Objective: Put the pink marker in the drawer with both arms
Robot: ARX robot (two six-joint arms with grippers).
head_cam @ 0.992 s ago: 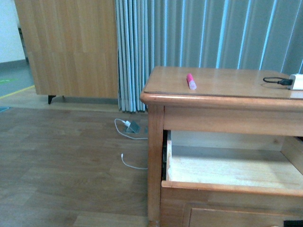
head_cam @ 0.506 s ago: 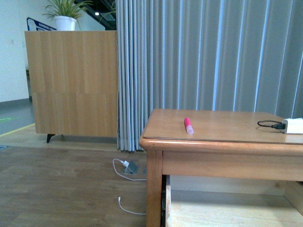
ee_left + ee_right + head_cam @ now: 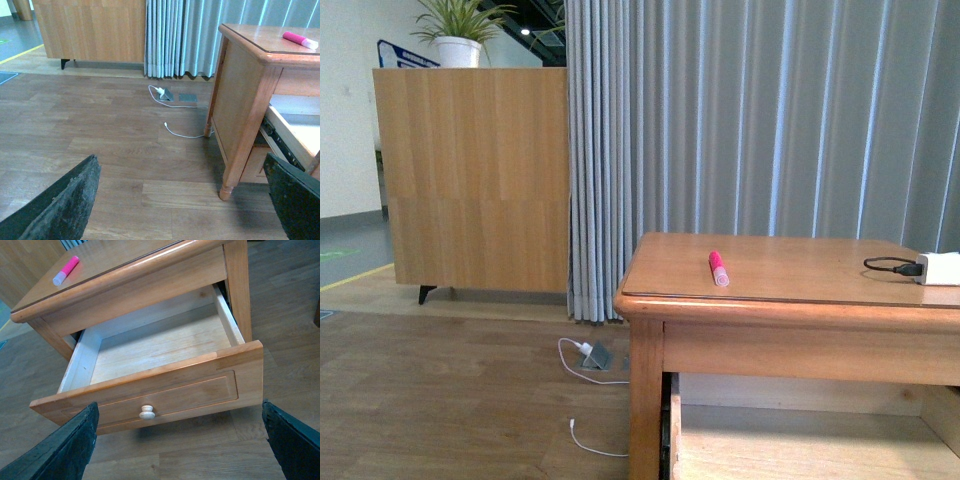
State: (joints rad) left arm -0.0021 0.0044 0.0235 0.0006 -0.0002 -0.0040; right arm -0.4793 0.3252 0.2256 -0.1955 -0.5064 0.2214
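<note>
Looking ahead from the body camera, we see the pink marker (image 3: 718, 268) lying flat on the wooden table (image 3: 790, 300), toward the left half of the top and a little back from the front edge, its paler cap end pointing toward us. It touches nothing else; a black cable (image 3: 890, 263) and a white charger (image 3: 940, 268) sit well apart from it at the far right of the tabletop. Just below the top, the drawer (image 3: 165, 390) is pulled out, and from the right wrist camera we look down on its pale inner floor, its panelled front and the small round knob (image 3: 147, 412) in the middle of that front. The marker (image 3: 66, 270) is on the tabletop above and behind the open drawer, not in it. Our left gripper (image 3: 181, 159) has its two black fingers spread wide with nothing between them, hanging over the wood floor (image 3: 100, 130) beside the table's left leg. Our right gripper (image 3: 180, 404) is likewise spread wide and holds nothing, hovering in front of the drawer front. Behind the table we see a grey curtain (image 3: 750, 120), with a white cord (image 3: 585, 352) on the floor at its foot, and to the left a wooden cabinet (image 3: 470, 180) with a potted plant (image 3: 458, 30) on top.
</note>
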